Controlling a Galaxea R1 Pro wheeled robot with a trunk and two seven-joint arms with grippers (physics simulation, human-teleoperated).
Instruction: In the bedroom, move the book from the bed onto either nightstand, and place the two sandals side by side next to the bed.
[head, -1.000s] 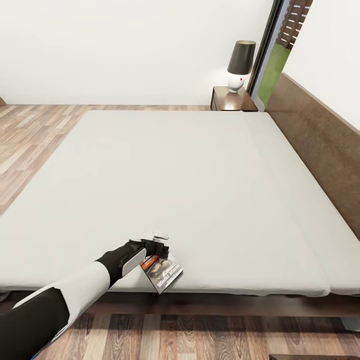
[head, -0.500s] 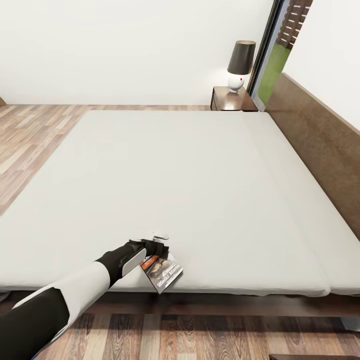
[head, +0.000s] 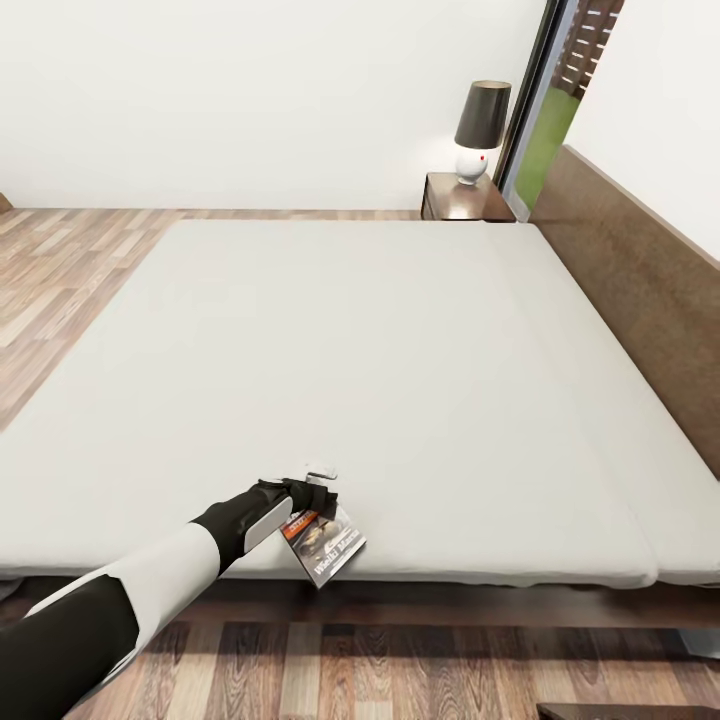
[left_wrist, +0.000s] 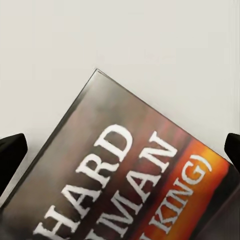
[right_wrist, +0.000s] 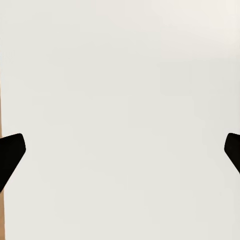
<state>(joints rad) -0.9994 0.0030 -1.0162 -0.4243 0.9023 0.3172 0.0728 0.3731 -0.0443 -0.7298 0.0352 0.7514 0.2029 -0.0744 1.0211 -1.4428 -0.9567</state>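
A very large low bed (head: 380, 380) with a flat pale grey mattress, dark brown wooden frame and long brown headboard spans most of the head view, from the lower edge up to the right. Pale, striped wood-plank flooring (head: 60, 270) borders it at the left and along the bottom. At the upper right, beyond the bed's far corner, stands a low, squarish dark brown wooden nightstand (head: 455, 205) with a glossy top, carrying a white-based table lamp with a dark shade (head: 480, 130).

Low in the frame, left of centre, the robot's black-and-white left arm reaches to the mattress's near edge. Its left gripper (head: 310, 500) sits over the thin dark paperback book (head: 325, 545), white-lettered with an orange band, which lies tilted at the very edge of the mattress. In the left wrist view the book (left_wrist: 125, 185) lies between the two dark fingertips, which stand wide apart at the frame's sides; whether they touch the cover cannot be told.

In the right wrist view the right gripper (right_wrist: 120, 150) points at a plain pale surface, its fingers spread wide and holding nothing.

By this evidence the task is at its opening: the book is on the bed, not yet lifted, with the nightstand well apart across the mattress, and the sandals' placing remains to be done.
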